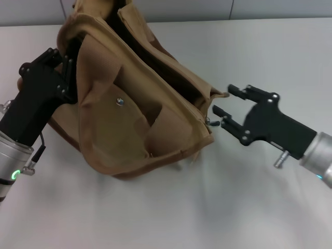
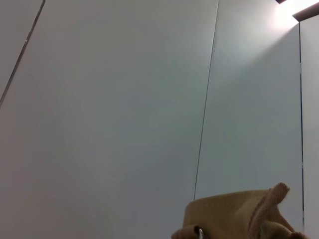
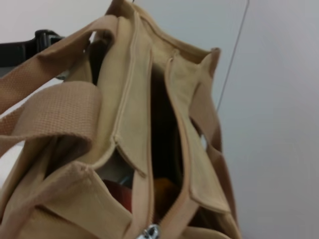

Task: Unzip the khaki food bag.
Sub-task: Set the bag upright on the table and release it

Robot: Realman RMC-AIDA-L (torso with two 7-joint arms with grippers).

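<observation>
The khaki food bag [image 1: 135, 124] lies tilted on the white table, with its front pocket and silver snap [image 1: 120, 101] facing me. Its top zipper stands open as a long dark gap [image 1: 171, 78]. My left gripper [image 1: 65, 65] is shut on the bag's far-left end. My right gripper [image 1: 226, 102] is open and empty, just right of the bag's near end. The metal zipper pull [image 1: 209, 122] hangs close to its lower finger, not held. The right wrist view looks into the open bag [image 3: 149, 124]: the slider [image 3: 151, 231] sits at the near end and something red-orange [image 3: 162, 191] lies inside.
The white table [image 1: 207, 207] spreads in front and to the right. Two wide strap handles [image 3: 55, 109] flop over the bag's side. The left wrist view shows only a wall and a scrap of khaki fabric [image 2: 234, 214].
</observation>
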